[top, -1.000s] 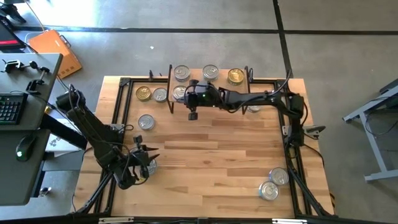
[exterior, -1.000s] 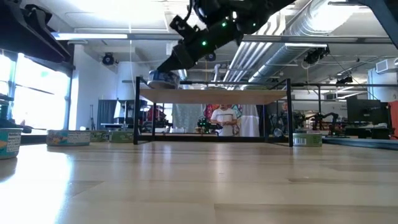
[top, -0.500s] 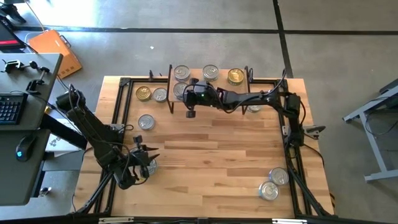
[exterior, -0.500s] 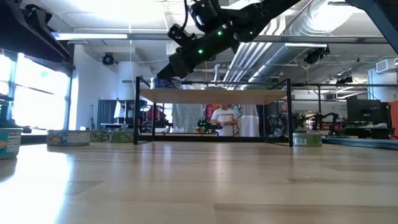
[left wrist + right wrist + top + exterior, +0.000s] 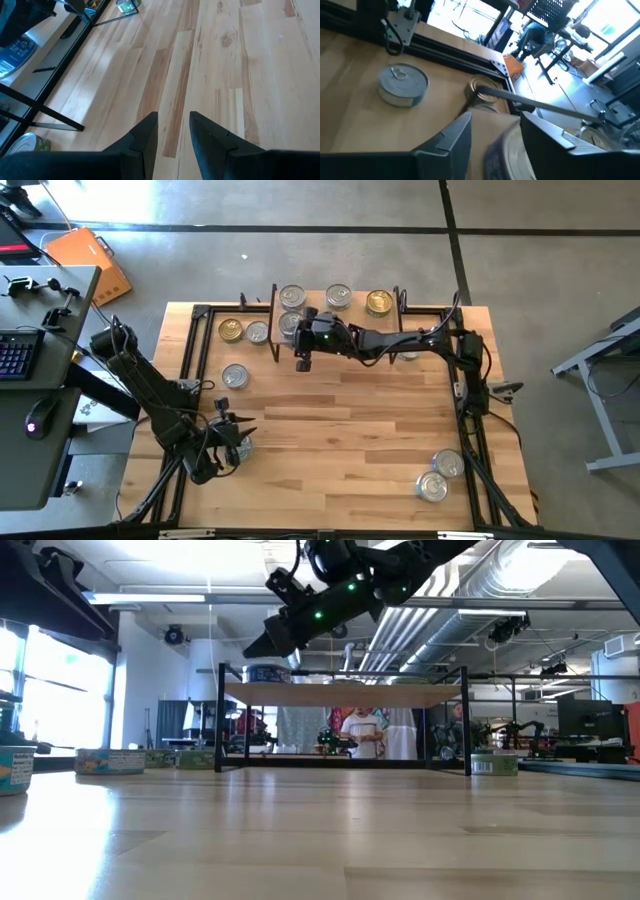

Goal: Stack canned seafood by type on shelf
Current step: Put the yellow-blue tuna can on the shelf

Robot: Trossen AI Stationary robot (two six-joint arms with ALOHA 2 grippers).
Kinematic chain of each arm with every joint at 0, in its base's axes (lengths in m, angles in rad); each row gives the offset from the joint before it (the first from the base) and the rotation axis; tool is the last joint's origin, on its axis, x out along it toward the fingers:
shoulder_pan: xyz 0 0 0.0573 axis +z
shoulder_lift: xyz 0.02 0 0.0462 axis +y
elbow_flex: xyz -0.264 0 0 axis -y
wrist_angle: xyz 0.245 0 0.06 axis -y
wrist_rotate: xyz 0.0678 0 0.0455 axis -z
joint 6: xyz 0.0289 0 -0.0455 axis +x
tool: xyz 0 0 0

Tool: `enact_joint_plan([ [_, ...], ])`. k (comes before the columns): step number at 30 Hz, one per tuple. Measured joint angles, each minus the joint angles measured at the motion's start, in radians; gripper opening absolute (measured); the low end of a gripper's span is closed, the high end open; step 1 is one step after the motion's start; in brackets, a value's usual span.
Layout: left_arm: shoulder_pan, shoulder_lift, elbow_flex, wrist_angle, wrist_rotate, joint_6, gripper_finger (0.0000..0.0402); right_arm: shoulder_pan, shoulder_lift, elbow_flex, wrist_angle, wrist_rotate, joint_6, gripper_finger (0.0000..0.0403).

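— Right gripper [image 5: 296,330]?
— Jaws spread, hanging over the shelf [image 5: 340,693]'s end; a blue-labelled can [image 5: 267,672] sits just below them, released. Best lifted straight up, clear of the tin.
— Shelf contents?
— Several tins. Left gripper [image 5: 172,131] partly parted, empty, over bare tabletop.

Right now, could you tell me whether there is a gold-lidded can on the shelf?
Yes, in the high view a gold-lidded can sits at the right end of the shelf, beside two silver-lidded cans.
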Motion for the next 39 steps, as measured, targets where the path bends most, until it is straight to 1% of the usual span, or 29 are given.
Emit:
enact_joint_plan([
  [3, 0.000, 0.000, 0.000, 0.000, 0.000, 0.000, 0.0106, 0.009, 0.000, 0.000, 0.005, 0.043, -0.002, 0.0178],
  [8, 0.000, 0.000, 0.000, 0.000, 0.000, -0.010, 0.0106, 0.035, -0.015, 0.000, -0.008, 0.179, -0.008, 0.0181],
  [11, 0.000, 0.000, 0.000, 0.000, 0.000, -0.017, 0.0106, 0.067, -0.044, 0.000, -0.040, 0.207, 0.025, 0.0181],
  [13, 0.000, 0.000, 0.000, 0.001, 0.001, -0.018, 0.0106, 0.095, -0.069, 0.000, -0.084, 0.206, 0.093, 0.0181],
  [16, 0.000, 0.000, 0.000, 0.004, 0.001, -0.025, 0.0106, 0.149, -0.089, 0.000, -0.162, 0.156, 0.183, 0.0181],
  [18, 0.000, 0.000, 0.000, 0.005, 0.001, -0.033, 0.0106, 0.198, -0.088, 0.000, -0.216, 0.120, 0.207, 0.0181],
  [23, 0.000, 0.000, 0.000, 0.007, 0.001, -0.043, 0.0106, 0.319, -0.077, -0.007, -0.351, 0.078, 0.245, 0.0181],
  [24, 0.000, 0.000, 0.000, 0.007, 0.001, -0.043, 0.0106, 0.338, -0.077, -0.031, -0.332, 0.048, 0.254, 0.0181],
  [26, 0.000, 0.000, 0.000, 0.007, -0.001, -0.043, 0.0106, 0.368, -0.078, -0.115, -0.232, -0.002, 0.278, 0.0181],
  [28, 0.000, 0.000, 0.000, 0.008, -0.014, -0.044, 0.0106, 0.393, -0.078, -0.217, -0.140, -0.005, 0.341, 0.0181],
  [31, 0.000, 0.000, 0.000, 0.008, -0.031, -0.050, 0.0106, 0.422, -0.078, -0.343, 0.003, 0.038, 0.470, 0.0181],
  [34, 0.000, 0.000, 0.000, 0.008, -0.072, -0.051, 0.0106, 0.458, -0.079, -0.457, 0.151, 0.084, 0.589, 0.0181],
  [39, 0.019, 0.000, 0.000, 0.008, -0.122, -0.060, 0.0106, 0.535, -0.080, -0.603, 0.486, 0.156, 0.679, 0.0181],
])
